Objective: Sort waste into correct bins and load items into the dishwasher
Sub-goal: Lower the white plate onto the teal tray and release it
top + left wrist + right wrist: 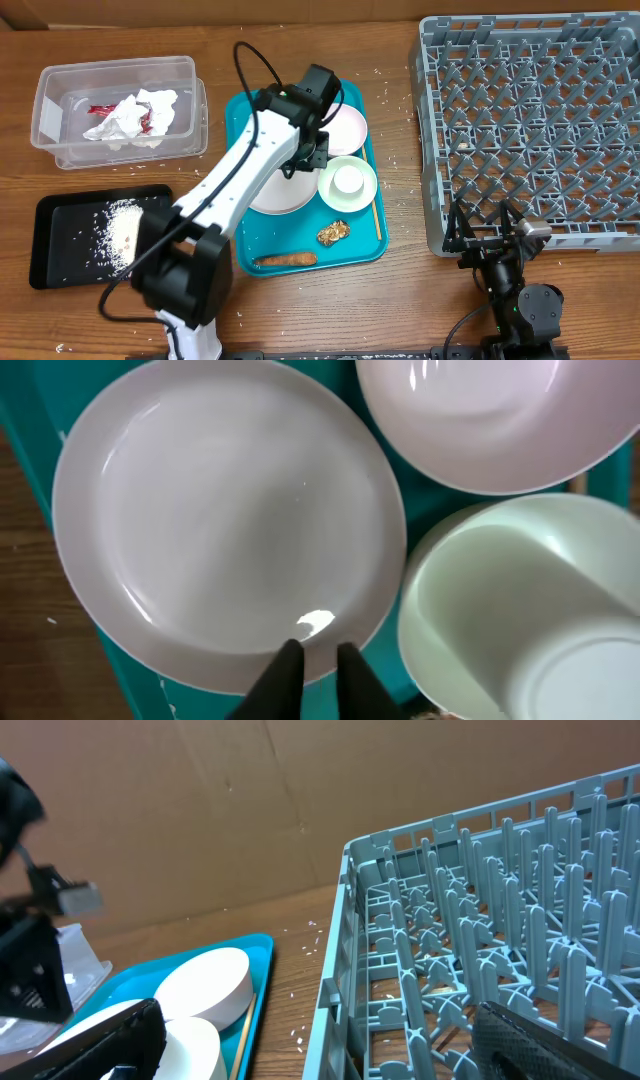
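Observation:
My left gripper [302, 165] [315, 660] hangs over the near rim of the large white plate [290, 198] [220, 520] on the teal tray; its fingers are almost together with nothing between them. One white bowl [347, 128] [470, 410] sits behind the plate. The second bowl [328, 192] [450, 590] holds the small cup [348, 180]. A wooden stick [377, 215], brown lump [333, 233] and sausage stick [285, 259] also lie on the tray. My right gripper [490, 235] [320, 1055] is open and empty at the front left corner of the grey rack [530, 120].
The clear tub [60, 90] at back left holds the napkin [125, 118] and red wrapper [100, 107]. The black tray [60, 240] at front left holds rice [122, 230]. The teal tray [240, 120] is mid-table. Rice grains are scattered on the wood.

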Available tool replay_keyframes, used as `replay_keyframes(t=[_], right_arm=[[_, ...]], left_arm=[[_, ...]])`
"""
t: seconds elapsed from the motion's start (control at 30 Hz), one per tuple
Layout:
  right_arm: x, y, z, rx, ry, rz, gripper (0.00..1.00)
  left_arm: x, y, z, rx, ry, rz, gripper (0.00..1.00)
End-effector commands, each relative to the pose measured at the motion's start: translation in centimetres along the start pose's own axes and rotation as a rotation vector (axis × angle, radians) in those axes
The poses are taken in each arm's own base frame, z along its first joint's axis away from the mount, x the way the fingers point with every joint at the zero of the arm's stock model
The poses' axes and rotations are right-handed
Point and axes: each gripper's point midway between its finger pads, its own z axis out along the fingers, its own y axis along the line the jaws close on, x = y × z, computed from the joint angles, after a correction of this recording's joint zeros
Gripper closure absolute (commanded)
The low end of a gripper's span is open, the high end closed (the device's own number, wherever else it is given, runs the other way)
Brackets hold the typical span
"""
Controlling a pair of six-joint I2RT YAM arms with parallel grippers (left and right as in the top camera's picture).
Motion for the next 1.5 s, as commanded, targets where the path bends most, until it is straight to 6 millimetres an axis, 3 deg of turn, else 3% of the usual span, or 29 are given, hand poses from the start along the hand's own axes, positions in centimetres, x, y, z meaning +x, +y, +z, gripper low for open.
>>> replay_keyframes(t=[0.0, 0.07, 0.3, 0.5, 0.87, 1.1, 1.47], right_arm=[[0.1, -0.2, 0.0, 0.008, -0.007, -0.007, 0.0], [0.1, -0.2, 0.0, 0.008, -0.006, -0.007, 0.0], [0.1, -0.2, 0.0, 0.008, -0.006, -0.007, 0.0], [0.1, -0.2, 0.0, 0.008, -0.006, -0.007, 0.0], [0.1, -0.2, 0.0, 0.008, -0.006, -0.007, 0.0], [0.1, -0.2, 0.0, 0.008, -0.006, -0.007, 0.0], [0.1, -0.2, 0.0, 0.008, -0.006, -0.007, 0.0]], left_arm=[[-0.6, -0.9, -2.1, 0.077, -0.035, -0.024, 0.55], [-0.4, -1.3, -2.1, 0.096, -0.023, -0.024, 0.0], [0.8, -2.1, -2.2, 0.146, 0.032, -0.01, 0.0], [1.8, -5.2, -2.8, 0.287, 0.057, 0.139, 0.0], [1.7, -8.8, -3.3, 0.327, -0.013, 0.223, 0.0], [1.3, -9.4, -3.4, 0.33, -0.043, 0.234, 0.0], [0.2, -8.0, -2.9, 0.228, -0.086, 0.118, 0.0]])
